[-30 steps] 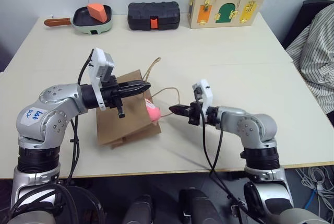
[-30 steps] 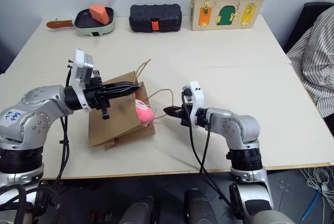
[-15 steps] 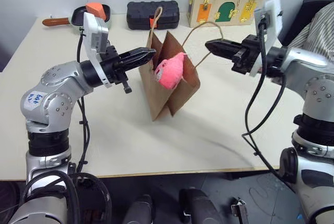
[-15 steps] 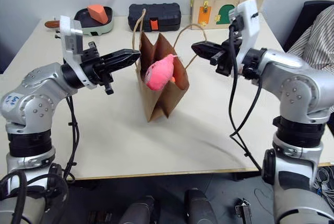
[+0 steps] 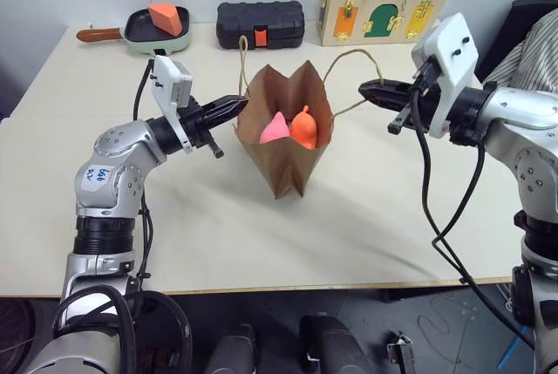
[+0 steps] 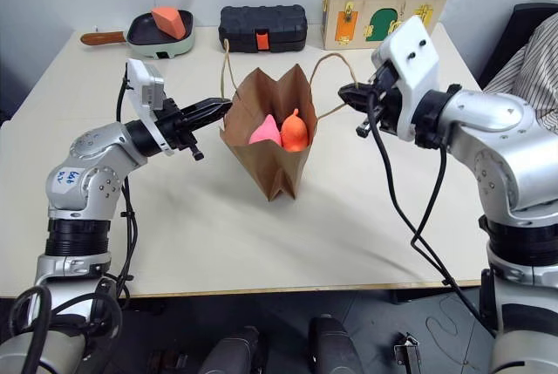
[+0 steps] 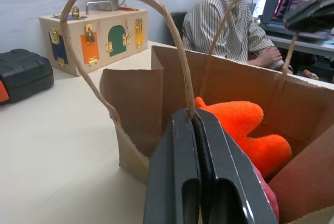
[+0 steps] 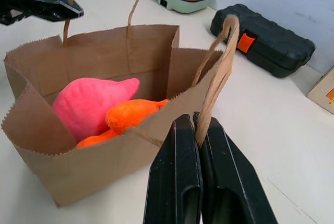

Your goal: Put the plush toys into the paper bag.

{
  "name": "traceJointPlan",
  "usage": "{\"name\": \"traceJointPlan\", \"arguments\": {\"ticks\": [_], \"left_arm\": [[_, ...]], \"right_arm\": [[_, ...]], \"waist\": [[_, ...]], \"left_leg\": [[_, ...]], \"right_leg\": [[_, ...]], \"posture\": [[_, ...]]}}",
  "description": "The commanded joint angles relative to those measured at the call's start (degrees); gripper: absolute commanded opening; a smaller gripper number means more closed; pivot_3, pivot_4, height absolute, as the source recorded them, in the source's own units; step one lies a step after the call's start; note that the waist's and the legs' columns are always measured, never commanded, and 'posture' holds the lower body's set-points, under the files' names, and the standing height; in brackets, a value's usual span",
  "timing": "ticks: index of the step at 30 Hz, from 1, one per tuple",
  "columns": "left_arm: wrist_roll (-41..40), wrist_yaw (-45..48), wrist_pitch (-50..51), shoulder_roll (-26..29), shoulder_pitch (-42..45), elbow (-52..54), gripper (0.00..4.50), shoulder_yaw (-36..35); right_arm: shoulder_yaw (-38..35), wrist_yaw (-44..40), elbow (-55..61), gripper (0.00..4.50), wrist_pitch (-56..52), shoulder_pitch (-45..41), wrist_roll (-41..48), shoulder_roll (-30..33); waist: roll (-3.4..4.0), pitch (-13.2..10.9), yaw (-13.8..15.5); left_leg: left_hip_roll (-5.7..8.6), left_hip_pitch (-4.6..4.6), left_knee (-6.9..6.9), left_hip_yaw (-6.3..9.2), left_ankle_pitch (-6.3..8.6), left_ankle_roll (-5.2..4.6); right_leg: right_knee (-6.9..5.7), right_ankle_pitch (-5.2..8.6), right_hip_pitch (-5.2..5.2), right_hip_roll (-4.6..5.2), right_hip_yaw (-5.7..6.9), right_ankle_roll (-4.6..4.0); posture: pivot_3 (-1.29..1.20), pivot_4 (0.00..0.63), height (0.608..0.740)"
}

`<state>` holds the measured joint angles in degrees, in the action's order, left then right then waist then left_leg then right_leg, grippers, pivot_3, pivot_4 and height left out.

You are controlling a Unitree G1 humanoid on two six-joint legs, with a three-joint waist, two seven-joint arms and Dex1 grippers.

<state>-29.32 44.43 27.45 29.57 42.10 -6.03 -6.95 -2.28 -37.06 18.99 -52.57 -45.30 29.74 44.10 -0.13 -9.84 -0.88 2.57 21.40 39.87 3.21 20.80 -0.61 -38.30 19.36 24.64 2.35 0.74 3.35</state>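
Observation:
The brown paper bag (image 5: 283, 165) stands upright in the middle of the table, its mouth pulled open. Inside it lie the plush toys side by side: the pink one (image 5: 274, 130) and the orange one (image 5: 304, 128). My left gripper (image 5: 235, 105) is at the bag's left rim, shut on the left cord handle (image 7: 125, 31). My right gripper (image 5: 371, 91) is to the right of the bag, shut on the right cord handle (image 8: 222, 62). In the right wrist view the pink toy (image 8: 88, 106) rests against the orange toy (image 8: 133, 114), both below the rim.
Along the table's far edge are a green pan (image 5: 155, 34) holding an orange wedge block, a black ribbed case (image 5: 260, 23) and a wooden lock box (image 5: 384, 6). A person in a striped shirt (image 5: 534, 47) sits at the right.
The bag lay flat with the pink toy at its mouth; both grippers have raised it by the handles and spread it. It is now upright, with both toys sunk inside.

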Motion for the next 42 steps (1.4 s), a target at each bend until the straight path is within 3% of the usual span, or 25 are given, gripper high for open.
{"name": "traceJointPlan", "arguments": {"ticks": [1, 6, 18, 21, 28, 32, 35, 36, 40, 42], "left_arm": [[-1.2, 0.2, -0.1, -0.5, 1.8, 0.6, 0.00, -1.3], [-0.7, 1.5, -0.3, -1.2, 3.6, -0.4, 0.00, -0.5], [-2.8, 2.4, 4.0, 0.3, 1.7, 4.4, 0.00, -1.8], [-3.8, 2.2, 5.5, 0.6, 1.3, 5.5, 0.00, -2.1], [-6.4, 2.7, 8.9, 1.8, 1.1, 9.3, 2.22, -3.1], [-11.7, 2.4, 14.5, 5.2, -0.4, 15.0, 3.50, -6.8], [-16.2, 1.9, 18.8, 8.3, -3.7, 20.6, 4.44, -9.8], [-16.8, 1.1, 19.6, 9.3, -5.6, 22.7, 4.48, -10.8], [-17.8, -3.2, 20.5, 10.4, -12.3, 29.7, 4.50, -13.9], [-18.7, -7.0, 21.1, 9.0, -16.6, 34.2, 4.50, -15.1]], "right_arm": [[-1.7, 2.6, 2.8, 0.04, -0.5, -0.1, 2.4, -4.6], [-3.4, 5.3, 3.4, 0.04, -0.1, -0.8, 3.8, -9.9], [-3.0, 2.8, 4.7, 0.04, 1.0, 2.2, 3.9, -6.8], [-3.9, 2.5, 4.8, 0.60, 0.1, 2.5, 5.6, -6.9], [-6.3, 0.8, 5.2, 3.02, 0.8, 2.7, 8.5, -6.3], [-11.3, -3.8, 6.7, 4.42, 0.1, 4.6, 13.8, -2.9], [-14.9, -7.1, 6.6, 4.43, 0.4, 7.6, 17.1, 0.3], [-15.8, -8.1, 6.2, 4.43, 0.8, 9.1, 17.5, 1.3], [-16.5, -10.1, 4.5, 3.45, 2.1, 13.9, 17.8, 2.4], [-12.3, -9.9, 2.8, 2.75, 5.7, 16.4, 12.9, 1.2]], "waist": [[0.00, 0.0, -0.1], [0.00, 0.0, 0.0], [0.00, 0.0, 0.7], [0.00, 0.0, 0.6], [0.00, 0.0, 0.7], [0.00, 0.0, 0.7], [0.00, 0.0, 0.7], [0.00, 0.0, 0.7], [0.00, 0.0, 0.8], [0.00, 0.0, 0.8]], "left_leg": [[0.00, 0.00, 0.00, 0.00, 0.00, 0.00], [0.00, 0.00, 0.06, 0.00, 0.00, 0.00], [0.01, 0.01, 0.05, 0.00, 0.01, -0.01], [0.00, 0.00, 0.04, 0.00, 0.01, -0.01], [0.01, 0.02, 0.06, 0.00, 0.01, -0.02], [0.00, 0.02, 0.05, 0.00, 0.01, -0.02], [-0.01, 0.02, -0.07, 0.01, 0.02, -0.04], [-0.01, 0.02, -0.10, 0.02, 0.02, -0.04], [-0.04, -0.08, -0.10, 0.01, 0.02, -0.04], [-0.04, -0.07, -0.07, 0.01, 0.01, -0.06]], "right_leg": [[-0.01, 0.00, 0.00, 0.00, 0.00, 0.00], [-0.11, 0.00, 0.02, -0.01, 0.01, 0.00], [-0.06, 0.00, 0.01, 0.01, 0.01, 0.00], [-0.06, 0.00, 0.02, 0.00, 0.00, 0.00], [-0.03, 0.00, 0.00, 0.00, 0.01, 0.00], [-0.03, 0.00, 0.00, 0.00, 0.01, 0.00], [0.05, 0.00, 0.00, 0.00, 0.00, 0.00], [0.09, 0.00, -0.01, 0.00, 0.00, 0.00], [0.34, 0.00, -0.17, -0.01, -0.01, 0.00], [0.38, 0.00, -0.17, -0.01, -0.02, 0.00]], "posture": [[0.00, 0.150, 0.740], [0.00, 0.150, 0.740], [0.00, 0.150, 0.740], [0.00, 0.150, 0.740], [0.00, 0.150, 0.740], [0.00, 0.150, 0.740], [0.00, 0.150, 0.740], [0.00, 0.150, 0.740], [0.00, 0.150, 0.740], [0.00, 0.150, 0.740]]}}
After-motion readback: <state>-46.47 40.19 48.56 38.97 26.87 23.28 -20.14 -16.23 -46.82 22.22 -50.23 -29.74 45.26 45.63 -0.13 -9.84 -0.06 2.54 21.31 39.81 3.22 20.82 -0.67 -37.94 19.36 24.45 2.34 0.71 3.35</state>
